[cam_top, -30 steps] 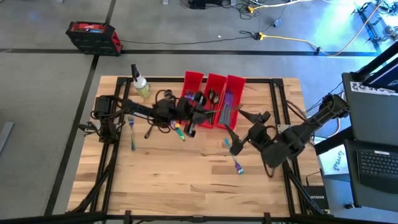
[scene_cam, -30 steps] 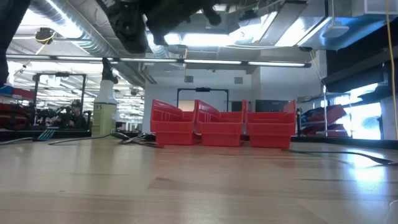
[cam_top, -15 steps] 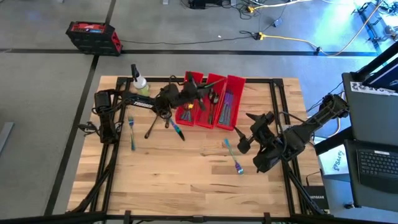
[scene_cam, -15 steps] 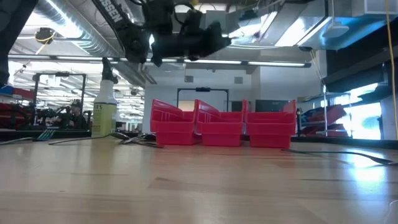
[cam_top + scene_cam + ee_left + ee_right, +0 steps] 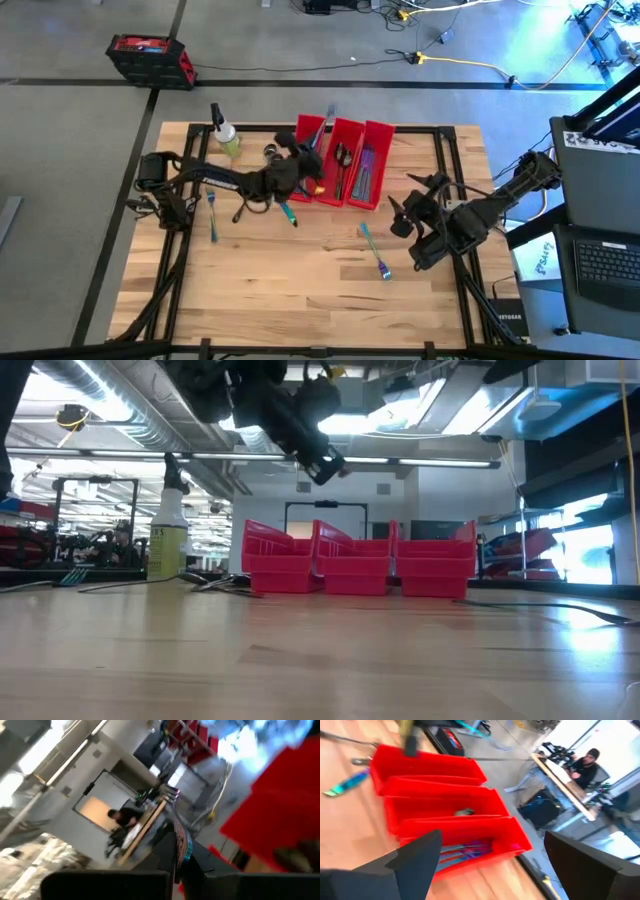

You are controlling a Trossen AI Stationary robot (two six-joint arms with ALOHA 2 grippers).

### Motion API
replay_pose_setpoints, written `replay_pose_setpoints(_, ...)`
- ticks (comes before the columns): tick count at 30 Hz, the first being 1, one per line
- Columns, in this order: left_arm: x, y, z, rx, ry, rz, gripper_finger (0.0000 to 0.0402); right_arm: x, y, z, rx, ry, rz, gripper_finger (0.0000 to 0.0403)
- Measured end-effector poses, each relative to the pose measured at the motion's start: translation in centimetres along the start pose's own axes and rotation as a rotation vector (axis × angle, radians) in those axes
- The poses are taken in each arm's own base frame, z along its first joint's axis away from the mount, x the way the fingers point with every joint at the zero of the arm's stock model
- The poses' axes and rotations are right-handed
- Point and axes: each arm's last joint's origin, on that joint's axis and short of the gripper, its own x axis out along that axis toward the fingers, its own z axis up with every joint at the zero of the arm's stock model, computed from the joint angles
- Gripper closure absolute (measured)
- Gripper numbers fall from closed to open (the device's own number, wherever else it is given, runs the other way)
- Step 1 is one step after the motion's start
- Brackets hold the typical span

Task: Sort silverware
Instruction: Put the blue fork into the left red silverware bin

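Three red bins (image 5: 346, 160) stand side by side at the far middle of the table, with silverware in them. My left gripper (image 5: 305, 165) hangs above the leftmost bin (image 5: 281, 565), shut on a thin iridescent piece of silverware (image 5: 180, 844) whose free end (image 5: 329, 114) points past the far edge. Which kind of piece it is cannot be told. More silverware lies flat on the wood: a fork (image 5: 212, 212), a teal piece (image 5: 286, 212) and a fork (image 5: 376, 252). My right gripper (image 5: 492, 851) stands open in the air to the right of the bins (image 5: 405, 207), with nothing between its fingers. My left gripper pinches the iridescent piece (image 5: 181, 855) between its two fingers, seen edge-on in the wrist view. The fingers reach roughly level from the table's left. The piece sticks out beyond them toward the far edge and is lifted clear above the bins.
A spray bottle (image 5: 226, 136) stands at the far left, left of the bins. A dark spoon (image 5: 241, 211) lies by my left arm. Black frame rails (image 5: 447, 170) run along the table's edges. A bare stretch of wood (image 5: 300, 290) lies toward the near edge. A person sits at a desk (image 5: 587, 762) beyond the table.
My left gripper has swung from pointing right across the bins to pointing about level over the leftmost bin, rolling as it went; the held piece now points toward the far edge. My right gripper has drawn toward the table's right edge and turned, staying open.
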Motion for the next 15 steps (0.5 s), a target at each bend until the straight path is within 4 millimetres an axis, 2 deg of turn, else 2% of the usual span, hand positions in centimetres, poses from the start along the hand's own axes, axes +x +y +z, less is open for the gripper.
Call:
replay_pose_setpoints(7,-3.7,-2.1,0.1,0.206,0.064,-0.038,0.0401,1.6,-0.2,-0.9,-0.034,0.046,-0.062,0.0068)
replay_pose_setpoints(10,-4.3,-2.8,-0.7,0.314,0.112,-0.05,0.0401,2.4,0.5,-1.9,-0.045,0.076,-0.057,0.0068)
replay_pose_setpoints(15,-4.4,-3.3,-2.0,0.348,0.176,-0.061,0.0401,3.5,1.5,-3.5,-0.059,0.105,-0.045,0.0068)
